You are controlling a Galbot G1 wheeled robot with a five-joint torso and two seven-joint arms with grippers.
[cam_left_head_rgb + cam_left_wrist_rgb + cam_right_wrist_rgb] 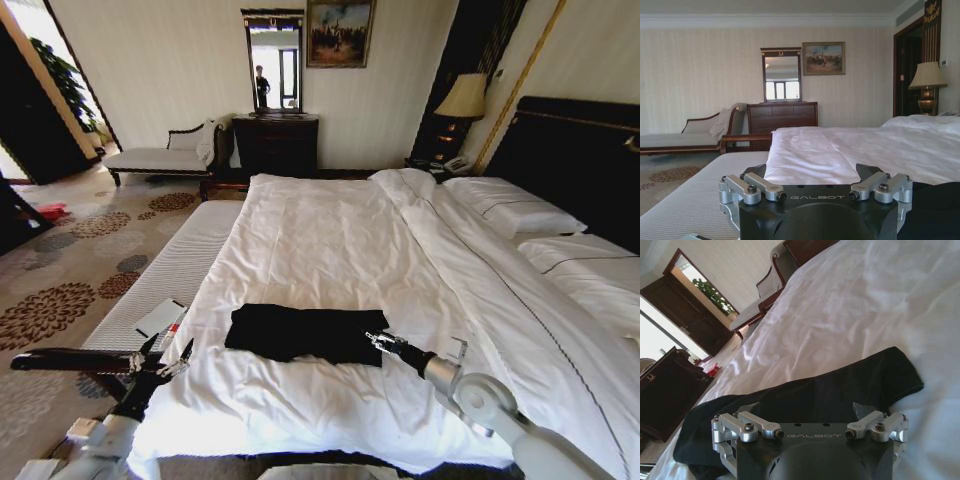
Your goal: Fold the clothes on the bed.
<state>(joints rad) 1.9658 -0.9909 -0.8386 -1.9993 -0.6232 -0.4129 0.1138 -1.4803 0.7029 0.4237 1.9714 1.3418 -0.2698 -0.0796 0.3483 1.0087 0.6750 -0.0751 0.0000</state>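
Observation:
The clothes [305, 333] lie as a flat black rectangle on the white duvet of the bed [330, 230], near its front edge. My right gripper [378, 341] is at the garment's right edge, low over the fabric and open. In the right wrist view the black cloth [840, 385] spreads just beyond the open right gripper [807, 410], with the bed [865, 305] behind it. Off the bed's left side, my left gripper [166, 357] hangs open, apart from the garment. The left wrist view has the left gripper [812, 172] before the bed [840, 150], with black cloth [935, 210] at one side.
A pale striped bench [170, 270] runs along the bed's left side with a white card [160, 318] on it. Pillows [510, 210] and a dark headboard [580, 160] lie to the right. A chaise [160, 155], dresser [275, 140] and lamp [462, 97] stand far back. Patterned carpet [60, 290] covers the left.

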